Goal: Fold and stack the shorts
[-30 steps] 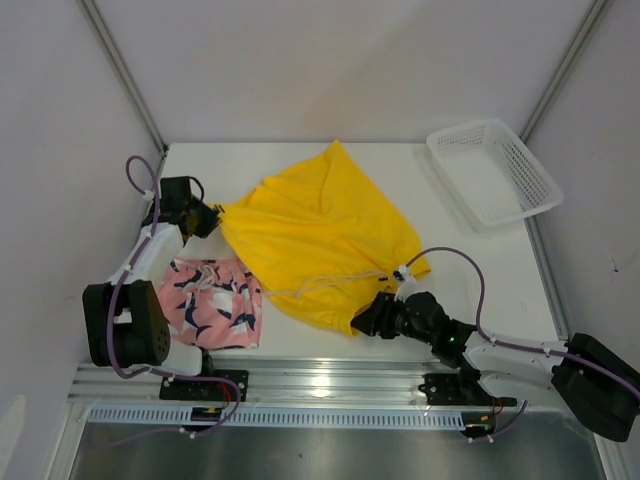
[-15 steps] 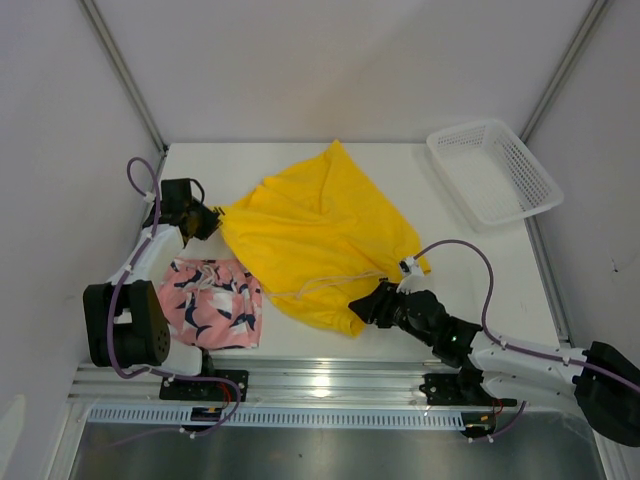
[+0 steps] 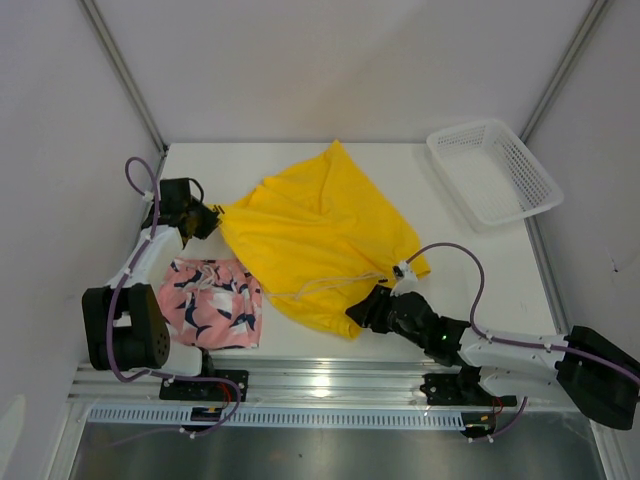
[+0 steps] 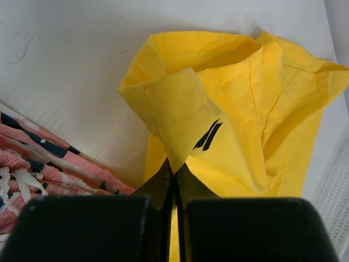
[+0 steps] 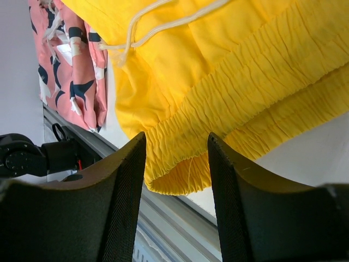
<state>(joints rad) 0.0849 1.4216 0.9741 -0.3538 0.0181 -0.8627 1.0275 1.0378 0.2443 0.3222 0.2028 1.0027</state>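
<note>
A white plastic mesh basket (image 3: pixel 495 175), rectangular with flared latticed walls, sits on the white table (image 3: pixel 480 270) off the far right side of the plain bright yellow soft-fabric shorts (image 3: pixel 320 235). Both pairs of shorts lie outside it. The yellow shorts are spread loosely in a rumpled, roughly diamond shape. Their gathered elastic waistband (image 5: pixel 245 93) forms the near edge, and a white twisted drawstring (image 5: pixel 163 24) trails across the cloth just behind it.

Just off the near left edge of the yellow shorts lies a folded, squarish pair of pink shorts with a navy-and-white leafy print (image 3: pixel 212 303), a white cord knotted at its top.

The left gripper (image 4: pixel 173 174) is at the left corner of the yellow shorts. Its jaws are pressed together on a pinched, raised fold bearing a small logo of two dark slanted strokes (image 4: pixel 207 135).

The right gripper (image 5: pixel 175 141) is at the near corner of the yellow shorts, jaws moderately apart, with the ruffled waistband edge showing in the gap. I cannot tell whether the black ribbed fingers (image 5: pixel 122 185) touch the cloth.
</note>
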